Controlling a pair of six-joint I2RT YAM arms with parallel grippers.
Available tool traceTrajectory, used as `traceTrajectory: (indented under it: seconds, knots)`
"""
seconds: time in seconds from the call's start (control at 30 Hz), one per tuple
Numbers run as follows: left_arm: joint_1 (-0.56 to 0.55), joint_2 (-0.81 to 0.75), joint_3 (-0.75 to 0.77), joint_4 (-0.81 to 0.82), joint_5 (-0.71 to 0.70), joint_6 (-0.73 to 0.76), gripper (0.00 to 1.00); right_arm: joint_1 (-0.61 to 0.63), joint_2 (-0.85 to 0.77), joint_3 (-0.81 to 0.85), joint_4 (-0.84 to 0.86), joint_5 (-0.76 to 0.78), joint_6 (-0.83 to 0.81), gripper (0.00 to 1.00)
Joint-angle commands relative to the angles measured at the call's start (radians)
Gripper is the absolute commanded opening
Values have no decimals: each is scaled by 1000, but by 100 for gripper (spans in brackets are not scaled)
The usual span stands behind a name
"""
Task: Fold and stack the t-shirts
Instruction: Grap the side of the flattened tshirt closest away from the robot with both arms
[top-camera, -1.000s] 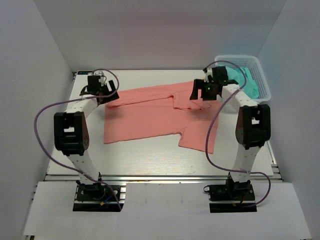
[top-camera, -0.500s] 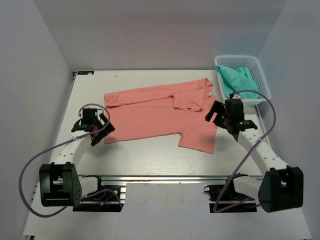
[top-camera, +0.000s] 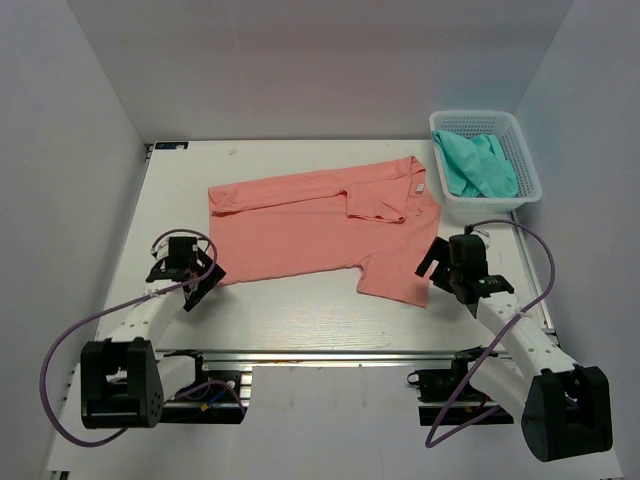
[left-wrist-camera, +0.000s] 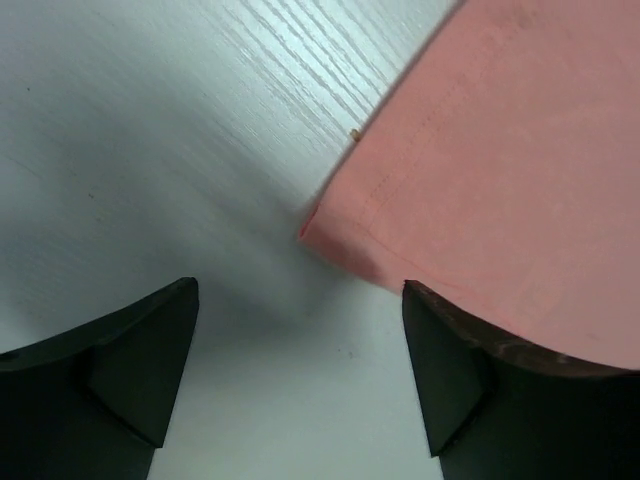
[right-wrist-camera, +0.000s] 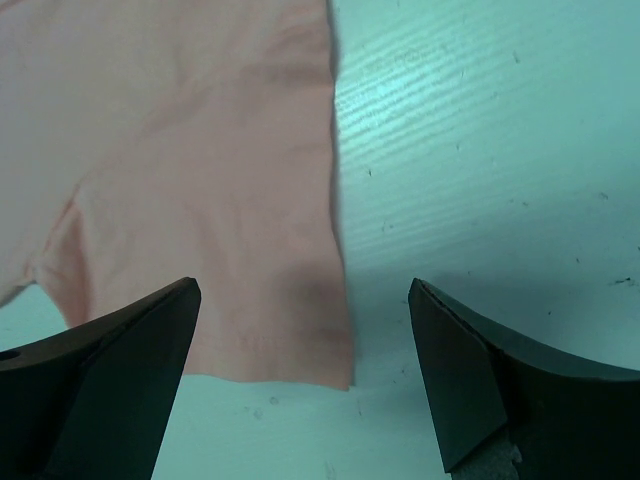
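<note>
Left gripper (left-wrist-camera: 298, 290): we note the jaws spread wide and gripping nothing, over the table (left-wrist-camera: 150, 120) just off the near-left hem corner of the salmon-pink t-shirt (left-wrist-camera: 500, 150).
Right gripper (right-wrist-camera: 303, 283): jaws likewise wide apart and empty, above the same shirt's near-right corner.
Salmon-pink t-shirt: we find it flat mid-table, partly folded, neck label toward the right.
Teal-green t-shirt (top-camera: 480, 165): crumpled inside the white basket (top-camera: 529, 180), far right.

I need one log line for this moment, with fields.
left gripper: open, over near-left corner of pink shirt | right gripper: open, over its sleeve hem | green shirt: in basket
</note>
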Motion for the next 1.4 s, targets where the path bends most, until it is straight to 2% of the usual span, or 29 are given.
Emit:
traceTrajectory:
  seconds: [0.0,0.07,0.1,0.17,0.2,0.27,0.37,0.4,0.43,0.7,0.87,0.93,1.03,1.17,1.2,1.23,1.3,1.37]
  knots:
    - [4,68,2,88,-45,-37,84,0,7,-17,15,-10,-1,90]
    - [4,117,13,117,-45,-37,75,0,19,-22,12,-16,-6,90]
    - [4,129,13,141,-45,-49,66,0,21,-28,15,-14,-6,90]
    - [-7,143,0,177,-14,-49,58,-2,19,-40,22,-7,-1,90]
    - [-7,143,-9,210,-2,-49,48,0,21,-47,24,-5,2,90]
    - [-7,143,-42,250,26,-40,42,0,23,-53,16,-5,5,90]
    - [-7,131,-76,324,67,-17,27,-2,24,-62,-4,1,5,90]
    - [-7,119,-90,333,67,-6,6,1,24,-68,-13,2,14,90]
    - [-7,107,-90,333,76,-6,0,1,24,-71,-19,1,17,90]
    - [-7,-11,-109,333,124,37,0,20,33,-71,-108,-53,28,84]
    - [-7,-70,-109,309,135,55,0,38,81,-88,-47,-154,30,72]
    - [-7,-81,-109,298,135,55,0,47,111,-90,-7,-238,18,68]
    - [-7,-81,-99,289,135,55,0,56,151,-80,36,-280,-18,65]
    - [-7,-58,-89,289,135,66,0,60,200,-27,44,-307,-39,45]
    - [-7,-47,-80,289,145,75,0,61,213,-21,42,-298,-39,29]
    - [-7,-47,-80,289,145,75,0,63,217,-19,35,-294,-38,24]
    - [-7,-38,-79,280,145,75,0,60,227,-8,27,-271,-29,0]
    - [-7,-38,-69,280,145,84,0,61,225,5,21,-254,-25,0]
